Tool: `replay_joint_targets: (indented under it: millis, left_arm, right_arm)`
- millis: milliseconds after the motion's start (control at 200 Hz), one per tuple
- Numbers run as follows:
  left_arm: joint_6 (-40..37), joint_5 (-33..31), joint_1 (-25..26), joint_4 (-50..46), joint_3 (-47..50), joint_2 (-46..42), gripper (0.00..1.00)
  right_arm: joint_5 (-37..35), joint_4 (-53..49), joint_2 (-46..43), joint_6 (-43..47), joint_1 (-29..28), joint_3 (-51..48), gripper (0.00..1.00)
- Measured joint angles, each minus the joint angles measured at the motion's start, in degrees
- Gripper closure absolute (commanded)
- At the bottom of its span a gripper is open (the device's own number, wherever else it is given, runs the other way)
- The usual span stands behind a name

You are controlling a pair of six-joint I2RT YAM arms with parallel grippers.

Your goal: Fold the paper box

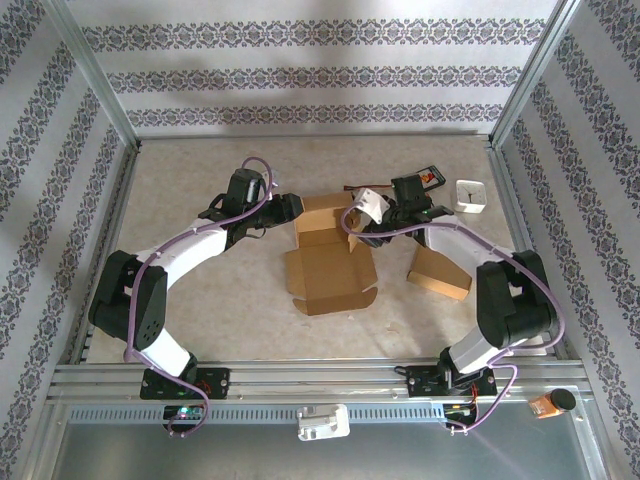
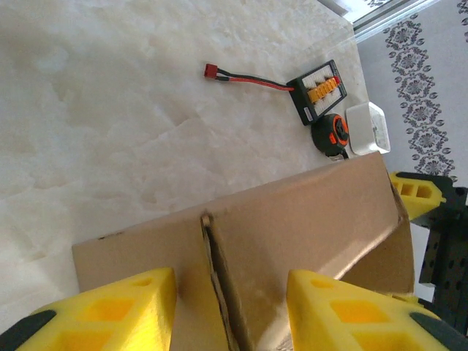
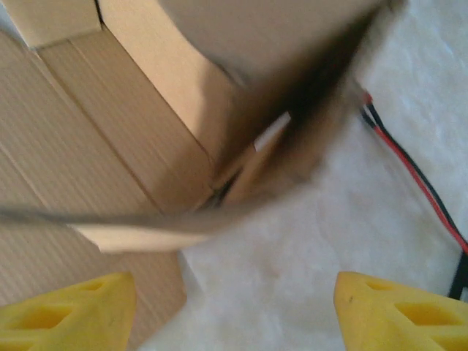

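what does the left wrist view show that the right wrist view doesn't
Left wrist: a black charger board with yellow-orange sockets, a round black-and-orange tape measure, a white square clock and the cable's red plug. Right wrist: a flat ribbed cardboard panel and a small white tab on a blurred wall. Both: the brown cardboard box, the pale marbled table, the red-and-black cable and yellow fingers at the bottom.

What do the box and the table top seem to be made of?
Box: brown corrugated cardboard, matte; fine ribs show on its inner face, and the cut edges are raw. Table: pale beige with marble-like veins and a soft sheen; stone or a printed laminate, I cannot tell which.
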State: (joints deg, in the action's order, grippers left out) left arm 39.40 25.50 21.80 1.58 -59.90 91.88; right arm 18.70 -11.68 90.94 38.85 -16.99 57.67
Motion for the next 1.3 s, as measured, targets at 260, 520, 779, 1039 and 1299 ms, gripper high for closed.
replay_joint_targets:
  millis: [260, 520, 779, 1039, 1299]
  left_arm:
    - [0.0, 0.4, 0.0, -0.1, 0.0, 0.0, 0.57]
    - [-0.2, 0.6, 0.0, -0.2, -0.1, 0.0, 0.57]
    - [-0.2, 0.6, 0.0, -0.1, -0.1, 0.0, 0.56]
    - [-0.2, 0.3, 0.0, -0.2, -0.1, 0.0, 0.56]
    - [0.1, -0.1, 0.0, -0.4, -0.1, -0.7, 0.56]
  right_arm:
    - [6.0, 1.4, 2.8, 0.0, -0.4, 3.1, 0.37]
    - [4.8, 2.8, 5.4, -1.9, -2.9, 4.5, 0.42]
    - [-3.8, 4.5, 7.7, -12.0, -6.2, 7.2, 0.46]
    - [-13.7, 5.9, 10.4, -28.2, -9.8, 10.1, 0.6]
    - [-18.2, 7.6, 13.4, -37.9, -11.0, 12.0, 0.73]
